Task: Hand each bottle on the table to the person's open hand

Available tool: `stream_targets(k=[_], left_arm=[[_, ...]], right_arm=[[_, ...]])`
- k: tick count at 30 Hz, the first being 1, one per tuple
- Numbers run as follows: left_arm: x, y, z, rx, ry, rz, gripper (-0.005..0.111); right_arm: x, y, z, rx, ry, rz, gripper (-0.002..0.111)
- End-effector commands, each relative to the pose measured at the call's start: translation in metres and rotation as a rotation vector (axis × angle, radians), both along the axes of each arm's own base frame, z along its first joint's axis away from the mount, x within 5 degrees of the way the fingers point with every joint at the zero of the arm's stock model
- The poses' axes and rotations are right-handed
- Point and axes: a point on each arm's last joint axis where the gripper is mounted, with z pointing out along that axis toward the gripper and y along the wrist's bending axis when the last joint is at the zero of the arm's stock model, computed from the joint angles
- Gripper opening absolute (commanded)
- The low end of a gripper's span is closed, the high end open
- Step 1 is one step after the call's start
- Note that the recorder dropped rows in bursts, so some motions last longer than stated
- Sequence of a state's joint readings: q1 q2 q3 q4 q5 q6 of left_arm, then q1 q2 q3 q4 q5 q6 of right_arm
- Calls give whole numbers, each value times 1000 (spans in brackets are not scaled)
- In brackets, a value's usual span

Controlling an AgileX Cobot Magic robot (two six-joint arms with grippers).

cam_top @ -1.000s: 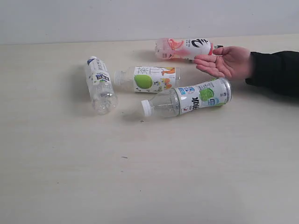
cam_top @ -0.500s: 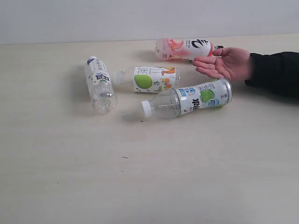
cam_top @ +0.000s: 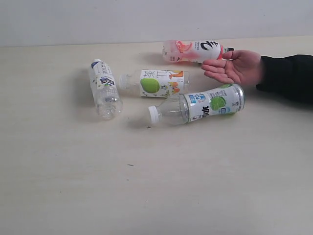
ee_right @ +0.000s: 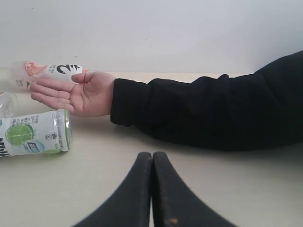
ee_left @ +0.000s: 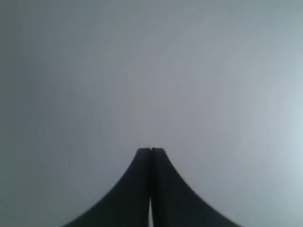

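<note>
Four bottles lie on their sides on the table (cam_top: 146,186): the blue-white label bottle (cam_top: 104,88) at the left, the green apple bottle (cam_top: 154,82) in the middle, the lime bottle (cam_top: 200,104) (ee_right: 33,133) in front of the hand, and the pink-white bottle (cam_top: 195,51) (ee_right: 47,72) behind it. The person's open hand (cam_top: 234,66) (ee_right: 75,93) is palm up at the right, on a black sleeve (cam_top: 288,77). Neither gripper shows in the exterior view. My left gripper (ee_left: 151,150) is shut, facing a blank grey surface. My right gripper (ee_right: 152,154) is shut and empty, low over the table near the sleeve.
A pale wall (cam_top: 146,19) rises behind the table's far edge. The black-sleeved arm (ee_right: 213,109) stretches across the table in front of the right gripper. A few tiny dark specks (cam_top: 130,165) mark the tabletop.
The lime bottle has rolled slightly, turning its label and shifting a little to the right. The hand has shifted a little. Neither arm has entered the exterior view.
</note>
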State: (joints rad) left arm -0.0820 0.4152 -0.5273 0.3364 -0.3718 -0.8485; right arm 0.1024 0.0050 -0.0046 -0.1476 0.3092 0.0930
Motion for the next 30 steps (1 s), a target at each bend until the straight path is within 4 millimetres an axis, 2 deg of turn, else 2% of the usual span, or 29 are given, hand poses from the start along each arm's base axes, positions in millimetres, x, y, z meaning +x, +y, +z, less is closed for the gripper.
stream_targets(k=[1, 2, 3, 5, 11, 14, 16, 17, 20, 23, 27, 30], left_arm=[[90, -1, 24, 108, 366, 106, 0], [114, -2, 19, 139, 437, 125, 0], [144, -2, 4, 158, 538, 142, 0], [176, -8, -21, 193, 675, 147, 0], [242, -41, -93, 498, 992, 171, 0], [262, -63, -117, 661, 1163, 222, 0], [273, -76, -123, 740, 1250, 232, 0], [278, -85, -132, 791, 1334, 222, 0], [295, -107, -139, 825, 1494, 136, 0], [315, -127, -149, 815, 1569, 4, 0], [337, -148, -156, 652, 1557, -90, 2], [349, -158, -162, 588, 1513, -124, 15]], right_arm=[[0, 0, -1, -9, -3, -7, 0], [0, 0, -1, -9, -3, -7, 0], [0, 0, -1, -9, -3, -7, 0], [0, 0, -1, -9, -3, -7, 0], [0, 0, -1, -9, -3, -7, 0], [0, 0, -1, -9, -3, -7, 0], [0, 0, -1, -9, -3, -7, 0], [0, 0, -1, -9, -3, -7, 0], [0, 0, -1, -9, -3, -7, 0], [0, 0, -1, -9, -3, -7, 0], [0, 0, -1, -9, -3, -7, 0], [0, 0, -1, -9, -3, -7, 0]])
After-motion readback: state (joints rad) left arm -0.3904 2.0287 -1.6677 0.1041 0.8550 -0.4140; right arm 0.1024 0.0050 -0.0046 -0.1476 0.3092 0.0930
